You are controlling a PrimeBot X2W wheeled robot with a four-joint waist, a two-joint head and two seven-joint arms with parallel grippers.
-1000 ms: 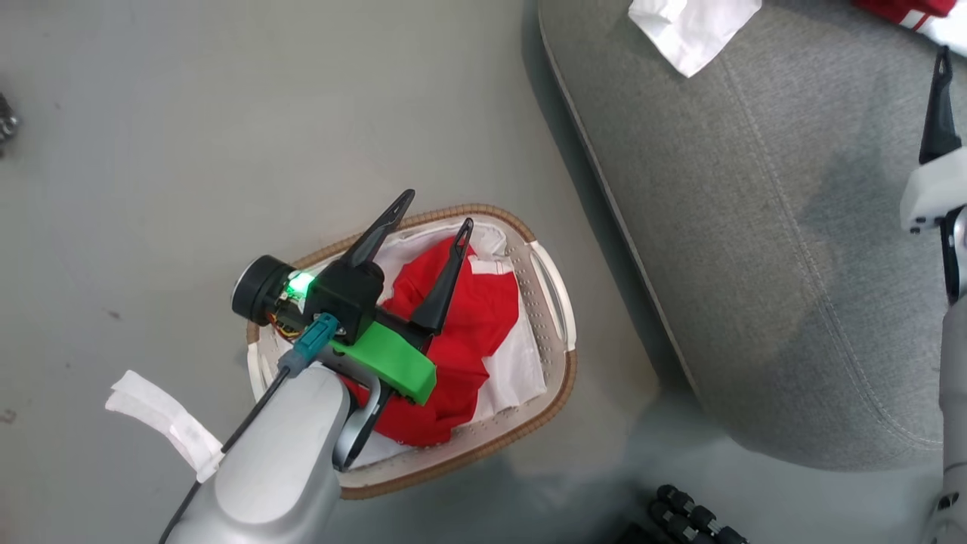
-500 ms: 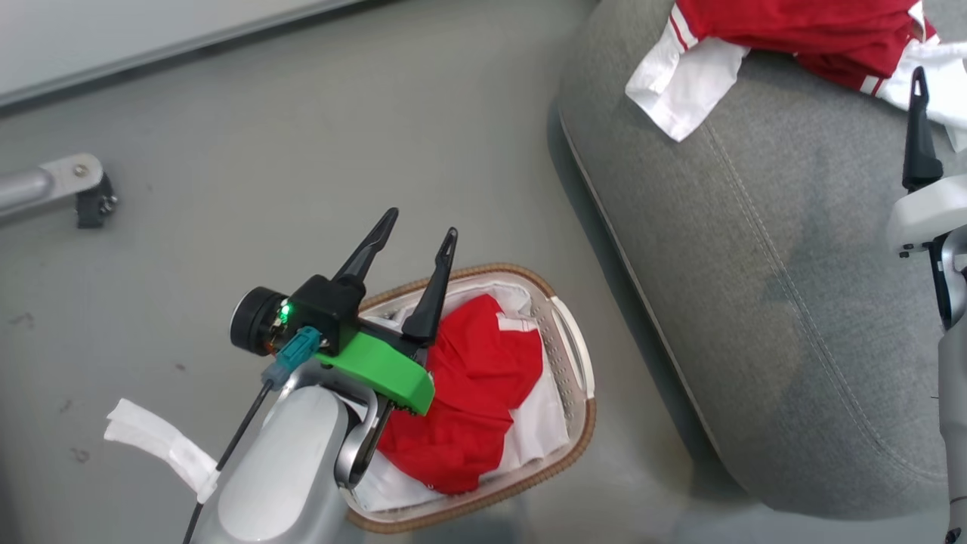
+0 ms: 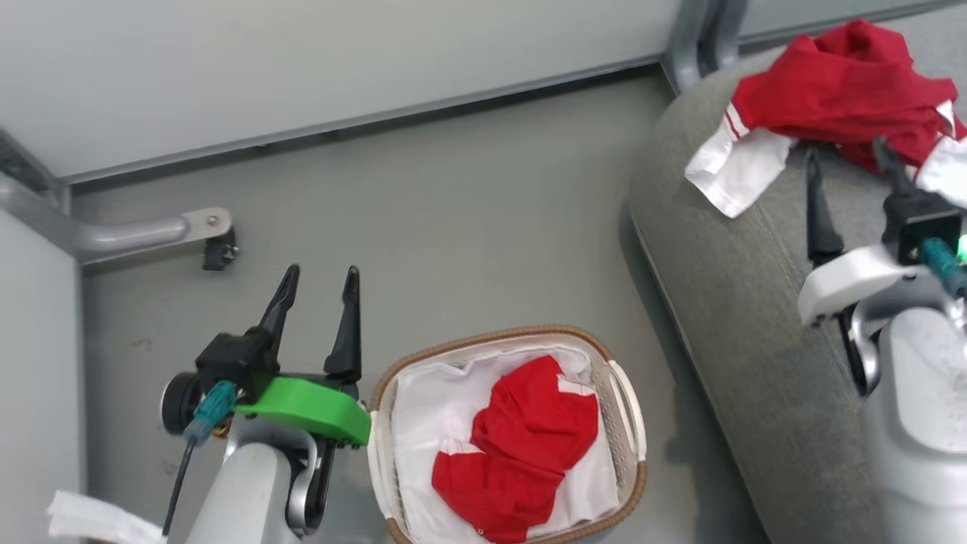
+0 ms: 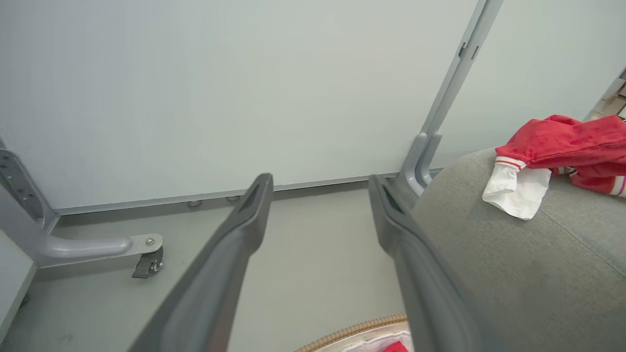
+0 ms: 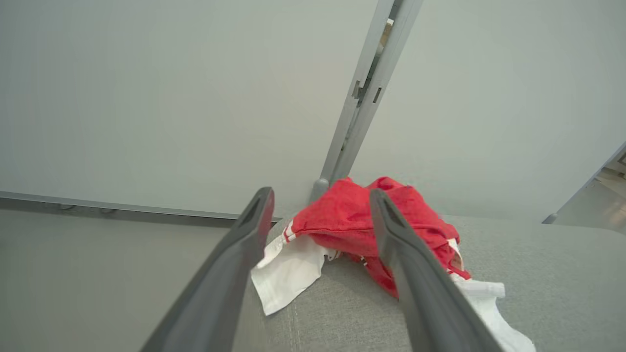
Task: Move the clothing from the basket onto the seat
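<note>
- Our left tool [image 3: 321, 272] hangs over the floor [image 3: 468, 227], just beside the basket's left end. Its two dark fingers stand apart with nothing between them and point toward the wall [image 3: 302, 60].
- In the left wrist view, the same tool [image 4: 319, 180] frames bare floor and the foot of the wall. The woven rim of the basket [image 4: 352, 332] shows at the bottom edge.
- The basket [image 3: 627, 400] sits on the floor between our left arm and the sofa [image 3: 740, 302], close to the sofa's edge but not touching it.
- A red garment [image 3: 521, 446] lies crumpled inside the basket on the white liner [image 3: 430, 408]. Nothing covers it.
- A second garment [image 3: 831, 98], red with white sleeves and stripe trim, is heaped on the sofa near its far end. One white sleeve [image 3: 729, 170] is spread toward the sofa's edge.
- Our right tool [image 3: 846, 151] is over the sofa with its fingers apart and empty, the tips close to that heap. We cannot tell whether they touch the cloth.
- In the right wrist view, that tool [image 5: 321, 193] has the heap [image 5: 362, 220] showing between its fingers.
- A grey post [image 3: 699, 38] rises against the wall behind the sofa's corner.
- A grey bracket [image 3: 151, 230] with a small caster [image 3: 220, 253] juts from the left onto the floor, ahead of the left tool and apart from it.
- A white strip [image 3: 91, 517] hangs by our left forearm.
</note>
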